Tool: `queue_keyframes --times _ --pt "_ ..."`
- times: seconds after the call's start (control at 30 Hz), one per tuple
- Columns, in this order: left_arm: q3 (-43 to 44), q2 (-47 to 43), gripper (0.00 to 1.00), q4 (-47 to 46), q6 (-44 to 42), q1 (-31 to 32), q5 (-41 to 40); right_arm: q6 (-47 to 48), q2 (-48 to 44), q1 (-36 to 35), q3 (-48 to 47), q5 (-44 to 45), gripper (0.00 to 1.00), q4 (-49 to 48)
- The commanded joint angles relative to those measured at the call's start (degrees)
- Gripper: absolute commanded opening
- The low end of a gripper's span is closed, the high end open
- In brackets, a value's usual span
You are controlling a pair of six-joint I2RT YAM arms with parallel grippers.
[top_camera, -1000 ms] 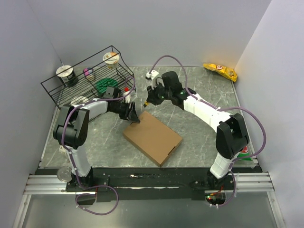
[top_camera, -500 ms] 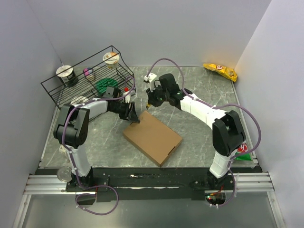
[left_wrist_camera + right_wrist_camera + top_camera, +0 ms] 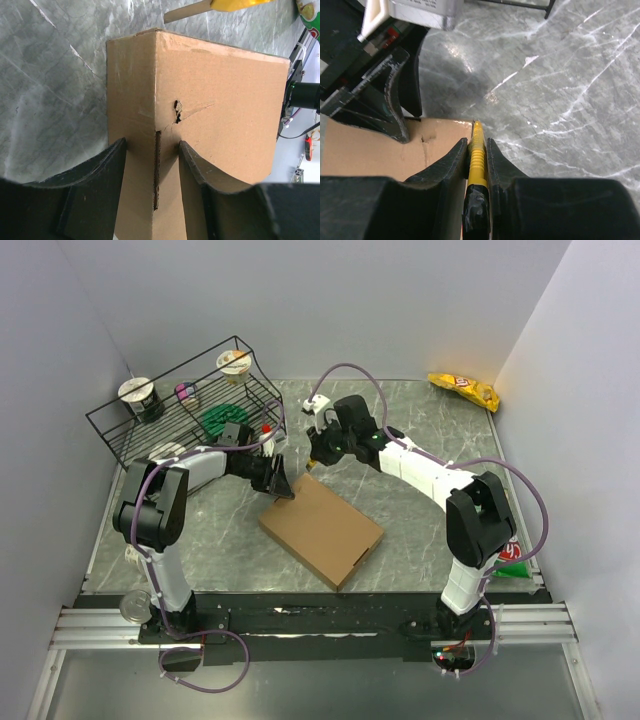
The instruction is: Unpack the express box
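Note:
The express box (image 3: 322, 530), a flat plain brown carton, lies closed at the middle of the table. My left gripper (image 3: 281, 485) sits at its far-left corner. In the left wrist view that gripper (image 3: 151, 150) straddles the box (image 3: 220, 100) along a corner edge. One finger rests on the top face, the other on the side, and a small tear shows just beyond. My right gripper (image 3: 314, 458) is shut on a yellow-handled cutter (image 3: 476, 155). The cutter's tip is just off the far edge of the box (image 3: 370, 155), close to the left fingers (image 3: 395, 115).
A black wire rack (image 3: 190, 405) with cups and a green item stands at the back left. A yellow snack bag (image 3: 462, 390) lies at the back right. A green packet (image 3: 515, 560) sits by the right arm's base, and a can (image 3: 133, 605) by the left base.
The right gripper with the cutter moved slightly down toward the box's far corner over the last second. Left gripper and box have not moved.

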State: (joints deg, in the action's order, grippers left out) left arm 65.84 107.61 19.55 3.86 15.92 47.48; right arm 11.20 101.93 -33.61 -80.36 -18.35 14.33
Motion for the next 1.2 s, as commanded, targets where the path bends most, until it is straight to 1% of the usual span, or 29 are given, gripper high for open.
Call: queue_keyframes --times 0.0,0.8,1.17 --pt "-2.12 3.22 0.49 5.32 -2.45 -0.28 -8.02 -1.36 -1.56 -0.23 -1.29 -1.07 0.00 -3.51" --pt "-1.51 4.01 0.49 5.41 -1.92 -0.37 -8.46 0.31 0.64 -1.20 -2.79 -0.73 0.00 -0.70" --pt "-1.77 4.10 0.49 5.67 -2.10 -0.37 -8.81 0.05 -2.44 -1.11 -1.21 0.94 0.00 -4.75"
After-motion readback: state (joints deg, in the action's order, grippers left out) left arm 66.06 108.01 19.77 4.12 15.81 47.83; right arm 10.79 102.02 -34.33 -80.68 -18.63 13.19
